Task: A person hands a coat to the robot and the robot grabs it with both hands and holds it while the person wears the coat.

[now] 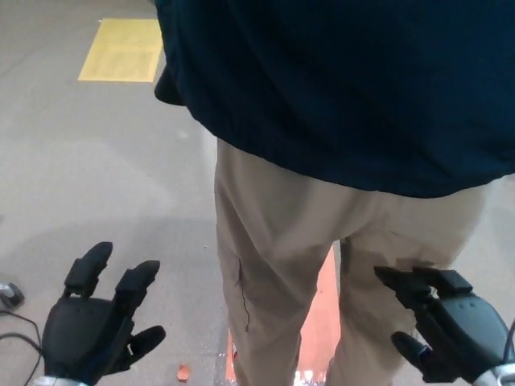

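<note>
standing with their back to the camera, a person in loose beige trousers (pixel 282 265) fills the middle of the head view, and the dark navy fabric coat (pixel 346 80) hangs over their upper body, its hem falling across the hips. the coat is on the person, touching neither robot hand. the black left hand (pixel 92 326) sits low at the lower left over the grey concrete floor (pixel 96 161), released, fingers spread apart and holding nothing. the black right hand (pixel 451 322) sits low at the lower right, just beside or in front of the person's right trouser leg, also released with fingers apart and empty.

judging from this, the coat looks already worn, so the risk lies in the hands themselves. the right hand is close to the leg; if the person steps back or turns, its extended fingers could catch the trouser cloth or knock the leg. a sudden lift of either arm could snag the coat hem. a thin dark cable (pixel 16 322) lies on the floor at the left edge near the left hand, and a yellow rectangular floor marking (pixel 121 48) sits well apart, beyond.
</note>
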